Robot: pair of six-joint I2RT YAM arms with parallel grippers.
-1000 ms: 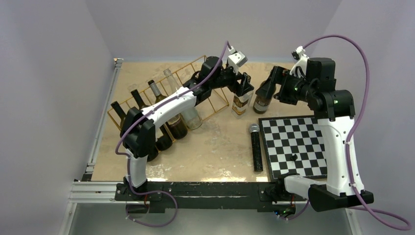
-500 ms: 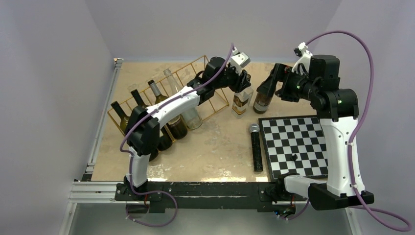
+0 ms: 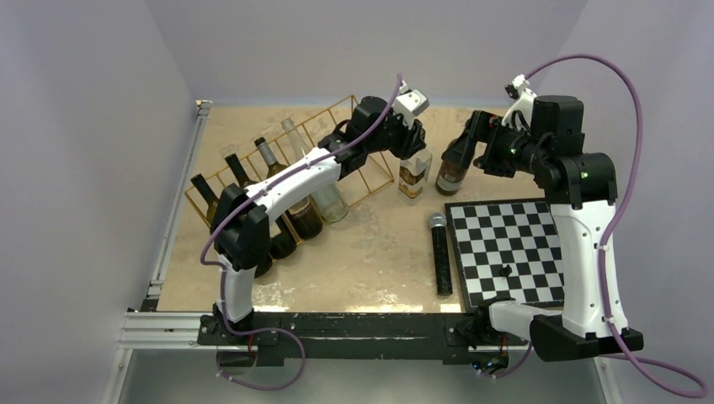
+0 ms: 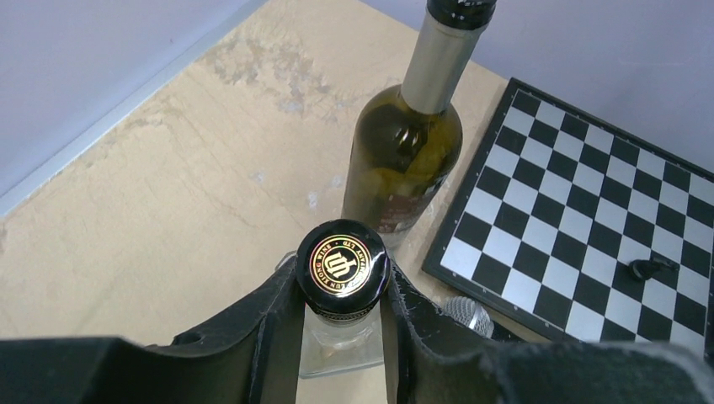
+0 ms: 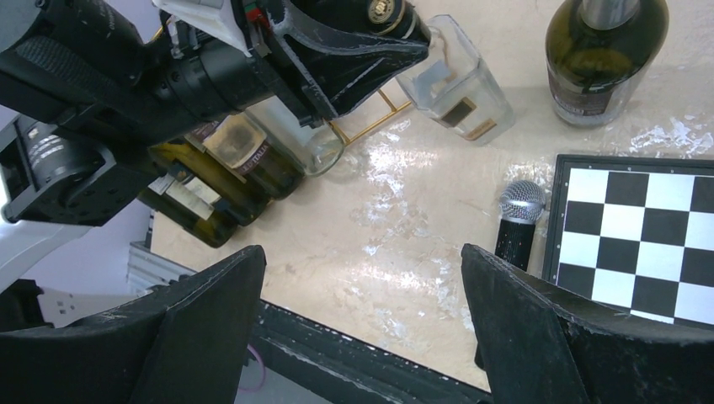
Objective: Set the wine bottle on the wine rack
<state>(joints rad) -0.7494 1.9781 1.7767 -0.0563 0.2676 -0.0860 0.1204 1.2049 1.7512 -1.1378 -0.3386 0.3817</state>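
Beige table (image 3: 370,244), lilac walls (image 3: 84,126) — left gripper (image 4: 341,293) pinches a clear bottle (image 4: 341,265) at 12 o'clock. The right gripper (image 5: 360,261) gapes wide.

The clear wine bottle (image 3: 412,175), its neck pinched in the left end effector (image 4: 341,295), stands with a dark bottle (image 3: 450,172) close on its right, only a narrow gap between them. The right end effector (image 5: 360,252), fingers spread wide, hangs by that dark bottle. Bottles (image 3: 307,220) fill the left slots of the wine rack (image 3: 337,114), and the left arm (image 3: 295,181) crosses above its right slots. A microphone (image 3: 441,257) and a chessboard (image 3: 497,236) take the near right; bare table (image 3: 370,252) lies open between rack and microphone
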